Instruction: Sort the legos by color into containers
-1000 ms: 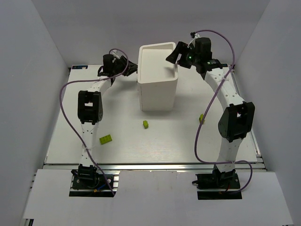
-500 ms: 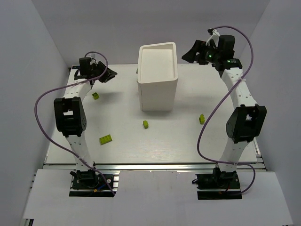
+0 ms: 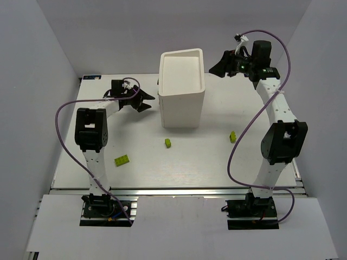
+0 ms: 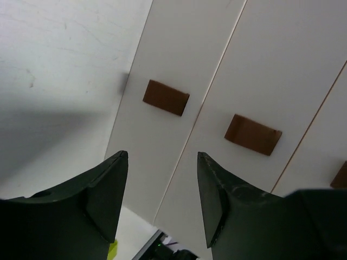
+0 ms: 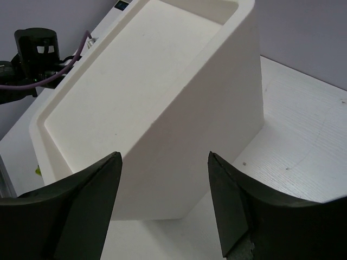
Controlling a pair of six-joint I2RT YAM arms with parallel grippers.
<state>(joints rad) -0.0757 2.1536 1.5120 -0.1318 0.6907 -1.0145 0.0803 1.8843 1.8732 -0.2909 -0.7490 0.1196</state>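
On the table [image 3: 206, 168] a lime lego [image 3: 122, 160] lies lower left, another [image 3: 168, 143] at centre, a third [image 3: 232, 136] right. Behind, upper centre, stands the white cabinet [image 3: 181, 89]. The left jaws, parted and empty, face its shut drawers [image 4: 168, 130] and brown knobs [image 4: 166, 97]; the right jaws gape empty near its upper right corner

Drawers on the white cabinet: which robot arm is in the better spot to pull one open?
Probably the left. The left gripper is open and faces the drawers of the white cabinet, a brown knob just ahead. The right gripper hovers by its plain side, where no knobs show.
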